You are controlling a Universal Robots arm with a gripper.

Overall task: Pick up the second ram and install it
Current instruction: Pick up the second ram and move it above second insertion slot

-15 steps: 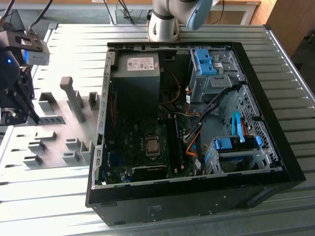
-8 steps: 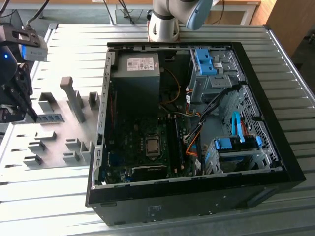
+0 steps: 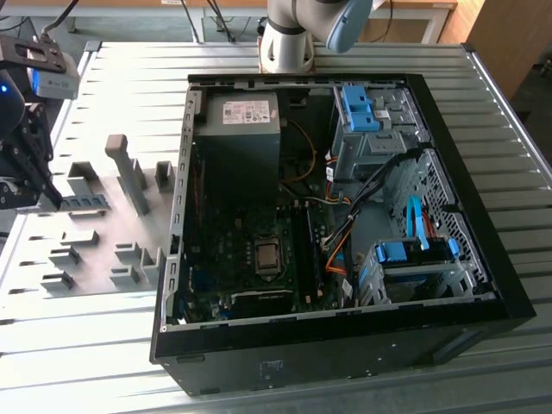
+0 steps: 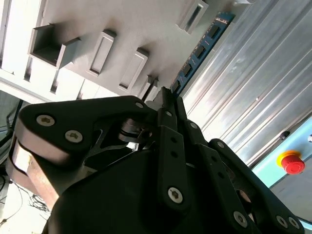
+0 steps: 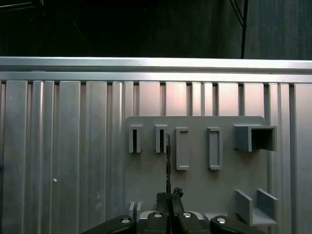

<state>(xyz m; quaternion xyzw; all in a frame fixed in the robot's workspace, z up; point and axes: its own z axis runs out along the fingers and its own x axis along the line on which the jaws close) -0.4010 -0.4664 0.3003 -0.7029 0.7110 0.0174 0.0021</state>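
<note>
The gripper (image 5: 168, 194) has its fingers pinched almost together on one end of the second ram (image 4: 200, 48) — a thin blue stick set on its edge over the grey holder plate (image 3: 99, 228). The plate lies near the desk (image 3: 147, 78) edge at the exterior view's left — beside the open computer case (image 3: 345, 345).

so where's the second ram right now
At the exterior view's left, the second ram sits on edge over the grey holder plate beside the computer case, one end clamped in the gripper.
</note>
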